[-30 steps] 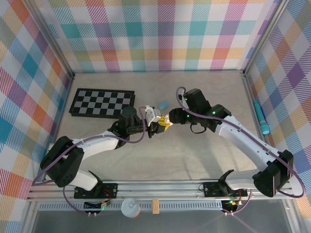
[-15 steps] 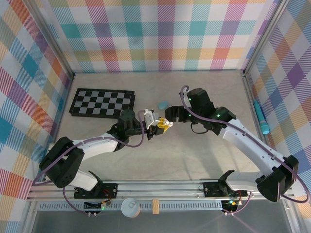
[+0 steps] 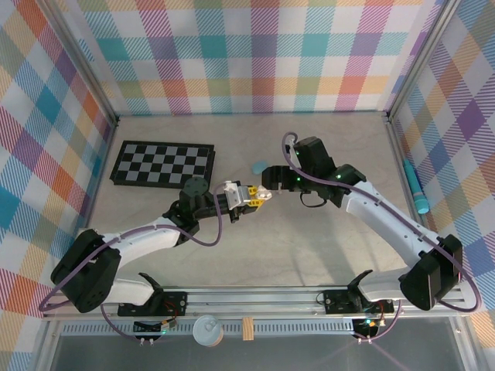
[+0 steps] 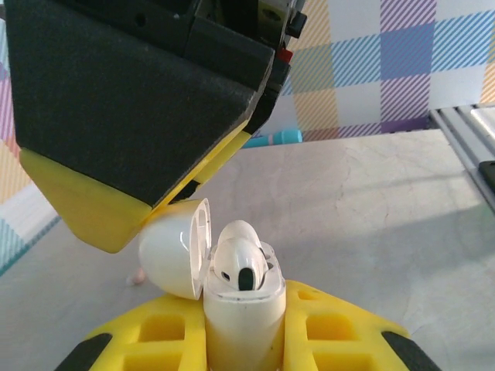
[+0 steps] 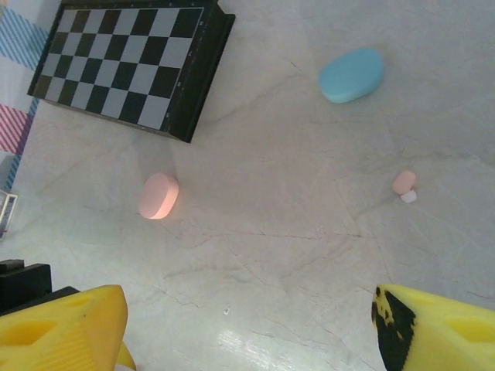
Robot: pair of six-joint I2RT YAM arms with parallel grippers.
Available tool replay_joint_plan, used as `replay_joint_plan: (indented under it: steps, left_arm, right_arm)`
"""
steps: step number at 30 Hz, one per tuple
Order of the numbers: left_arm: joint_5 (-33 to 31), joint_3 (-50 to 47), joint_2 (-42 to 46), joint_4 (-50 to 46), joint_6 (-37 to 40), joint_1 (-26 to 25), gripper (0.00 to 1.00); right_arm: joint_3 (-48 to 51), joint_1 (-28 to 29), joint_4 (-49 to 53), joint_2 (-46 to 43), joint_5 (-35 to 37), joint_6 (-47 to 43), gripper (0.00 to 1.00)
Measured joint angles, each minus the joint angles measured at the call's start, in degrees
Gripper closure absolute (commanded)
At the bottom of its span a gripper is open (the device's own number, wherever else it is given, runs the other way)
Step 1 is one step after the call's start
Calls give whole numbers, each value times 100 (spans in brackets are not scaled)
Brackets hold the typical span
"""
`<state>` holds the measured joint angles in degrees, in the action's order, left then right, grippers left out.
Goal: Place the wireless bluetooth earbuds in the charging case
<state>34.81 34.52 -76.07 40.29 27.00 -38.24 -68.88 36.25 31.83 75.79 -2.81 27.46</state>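
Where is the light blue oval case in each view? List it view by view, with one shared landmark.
Top external: the light blue oval case lies near mid-table, right of the black-and-white checkerboard.
Right wrist: it sits in the upper right of the picture.
Left wrist: this camera looks over the white open charging case toward the plaid wall.
Shared landmark: the checkerboard, left of the case in both views.

White links are seen on the left arm [image 3: 147,236] and right arm [image 3: 379,220]; black housings [image 3: 89,274] are fitted at the joints; purple cables [image 3: 207,241] are looped alongside; green lights [image 3: 338,176] are lit; gripper fingers [image 5: 69,325] are moulded yellow, black-tipped.
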Motion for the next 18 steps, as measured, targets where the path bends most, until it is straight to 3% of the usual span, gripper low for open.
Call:
replay_joint_plan:
  steps: [13,18]
  left_arm:
    - [-885,367,20,-372,1176,0,100]
    - [-1047,490,20,-494,1432,0,100]
  right_arm:
    - [411,-22,-48,-870,-328,-140,14]
    - [931,-205,-664,-1364,-481,-111,8]
